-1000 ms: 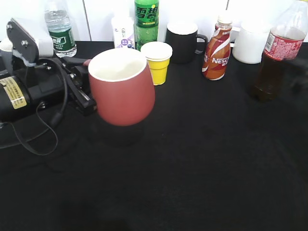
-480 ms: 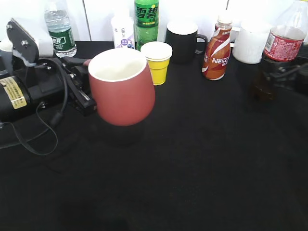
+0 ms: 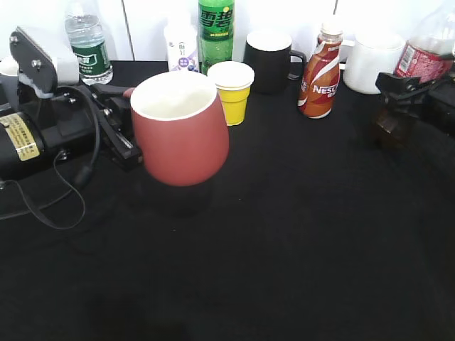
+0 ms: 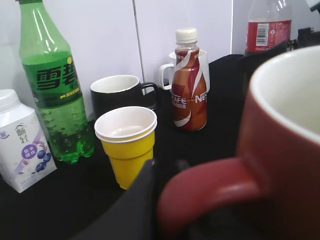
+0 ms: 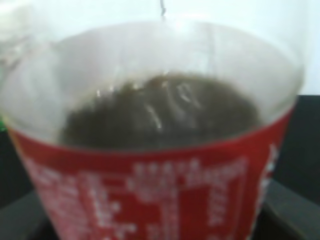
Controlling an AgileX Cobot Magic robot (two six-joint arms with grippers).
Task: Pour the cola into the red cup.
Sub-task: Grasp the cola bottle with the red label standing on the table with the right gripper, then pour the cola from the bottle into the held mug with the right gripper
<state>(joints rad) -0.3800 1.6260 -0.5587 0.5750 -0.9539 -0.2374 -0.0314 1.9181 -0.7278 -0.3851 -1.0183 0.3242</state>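
Observation:
The red cup hangs tilted a little above the black table, its white inside empty. My left gripper is shut on its loop handle, which shows close up in the left wrist view. The cola bottle stands at the far right edge, with dark liquid in its lower part. My right gripper is at the bottle's label, its black jaws either side of it. In the right wrist view the red label fills the lower half of the frame. I cannot see the jaws pressing it.
Along the back stand a water bottle, a white carton, a green soda bottle, a yellow cup, a black mug, a Nescafe bottle and a white mug.
My right gripper has come in from the right edge and up to the cola bottle's label. The bottle's upper part has shifted slightly right. The left arm and red cup have not moved.

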